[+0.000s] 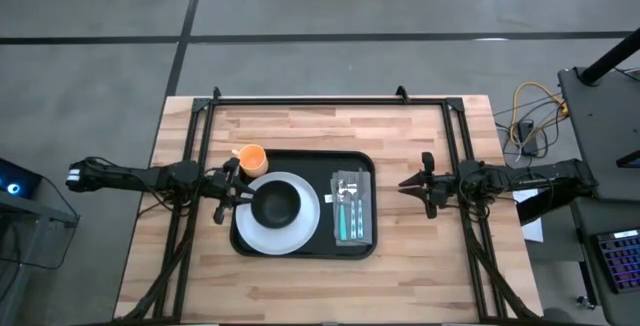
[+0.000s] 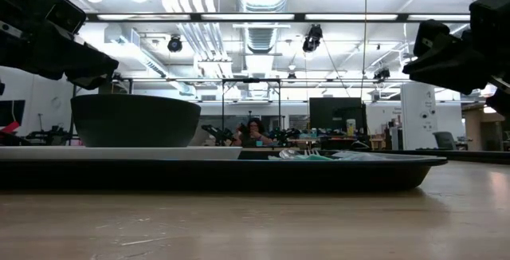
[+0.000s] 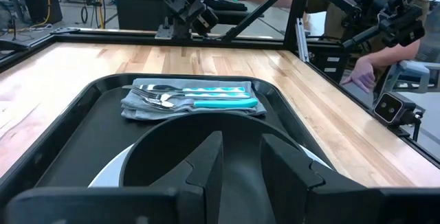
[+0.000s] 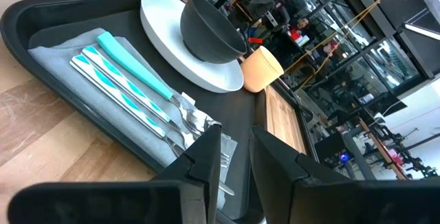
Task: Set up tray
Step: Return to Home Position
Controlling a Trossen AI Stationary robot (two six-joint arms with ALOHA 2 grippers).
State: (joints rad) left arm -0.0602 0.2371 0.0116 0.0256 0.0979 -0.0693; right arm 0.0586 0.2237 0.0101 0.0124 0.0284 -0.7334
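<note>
Pale wooden bench (image 1: pixel 400 276) carries the tray (image 1: pixel 310 164) at its middle, and the setting looks complete: bowl (image 1: pixel 276 204) on plate (image 1: pixel 300 234), orange cup (image 1: pixel 251 158) at a tray corner, cutlery (image 1: pixel 348 211) on the grey napkin (image 1: pixel 365 234). Left tool (image 1: pixel 232 194) and right tool (image 1: pixel 405 184) flank the tray, fingers slightly parted and empty; only their retreat seems left. From bench level the cup is hidden.

Black tray (image 1: pixel 310 166), white plate (image 1: pixel 286 242), dark bowl (image 1: pixel 275 204), orange cup (image 1: pixel 251 158), gray napkin (image 1: pixel 366 228) — teal-patterned cutlery (image 1: pixel 347 216)
</note>
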